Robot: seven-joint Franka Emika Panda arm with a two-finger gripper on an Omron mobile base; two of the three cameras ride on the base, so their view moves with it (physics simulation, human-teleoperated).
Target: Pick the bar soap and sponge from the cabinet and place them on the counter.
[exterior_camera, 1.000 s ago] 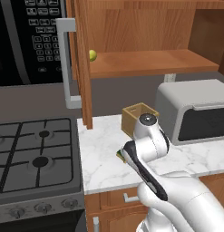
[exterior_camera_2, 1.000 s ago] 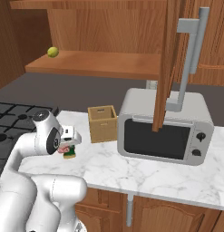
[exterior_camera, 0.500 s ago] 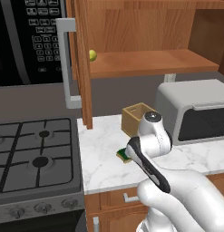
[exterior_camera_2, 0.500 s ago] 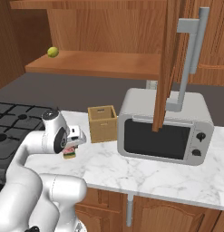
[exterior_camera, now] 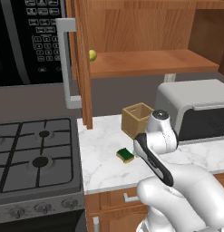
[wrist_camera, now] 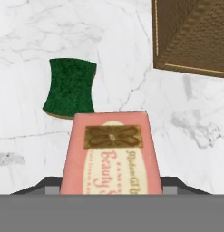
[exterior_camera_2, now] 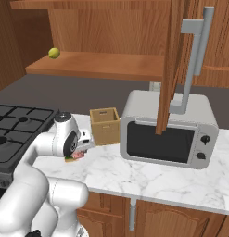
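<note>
Over the white marble bench, between the gas stovetop on the left and the grey microwave on the right, the arm bends low with its tool close above the slab. From the hand view the bar soap sits between the tool's fingers, a pink block with a brown emblem and red lettering on a pale oval; the fingers close on its two sides, so the tool is pinching the soap. In the right base view a bit of pink shows under the wrist, at the same spot.

Just beyond the soap lies the sponge, dark green face up with a yellow edge below, flat on the marble. In the hand view the sponge appears above and left of the soap, near it; whether the two touch I cannot tell. A small open wooden box stands on the bench farther back, near the microwave's left side and apart from the sponge.

Above, the cabinet stands with both doors swung open, long grey bar handles on each. Its wooden shelf carries a small yellow-green round fruit at the left end.
</note>
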